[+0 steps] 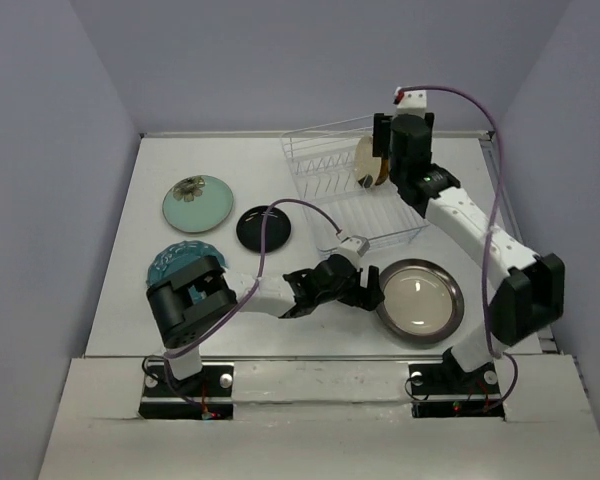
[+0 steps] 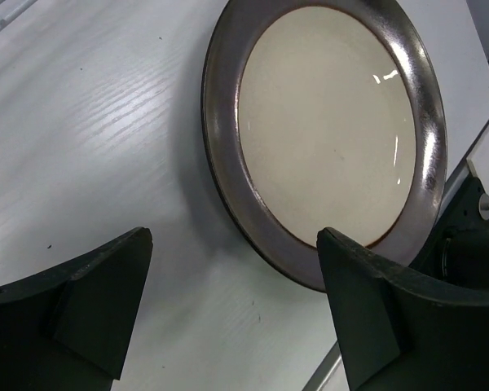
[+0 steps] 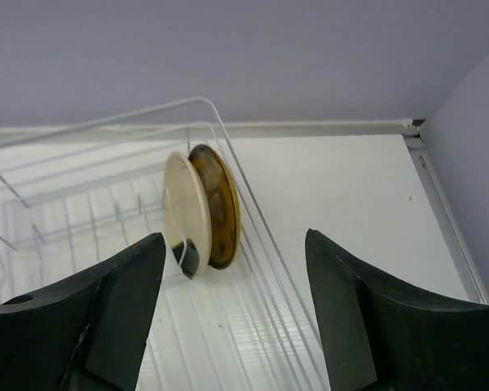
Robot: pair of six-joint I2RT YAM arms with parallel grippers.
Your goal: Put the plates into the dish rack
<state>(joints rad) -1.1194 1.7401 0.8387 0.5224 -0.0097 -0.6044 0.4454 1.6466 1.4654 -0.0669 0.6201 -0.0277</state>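
Note:
The grey-rimmed plate (image 1: 420,298) lies flat at the near right of the table. My left gripper (image 1: 368,292) is open right beside its left rim. In the left wrist view the plate (image 2: 326,122) fills the top, and the gripper (image 2: 232,238) is empty, its right finger over the plate's near rim. The dish rack (image 1: 400,237) holds the cream plate (image 3: 186,212) and the amber plate (image 3: 220,204) upright at its right end. My right gripper (image 1: 382,150) is open and empty above them; it also shows in the right wrist view (image 3: 232,244).
The pale green plate (image 1: 197,203), the black plate (image 1: 264,228) and the teal plate (image 1: 175,262), partly hidden by my left arm, lie flat on the left. The right arm's base (image 2: 473,236) stands just in front of the grey-rimmed plate. Walls close the back and sides.

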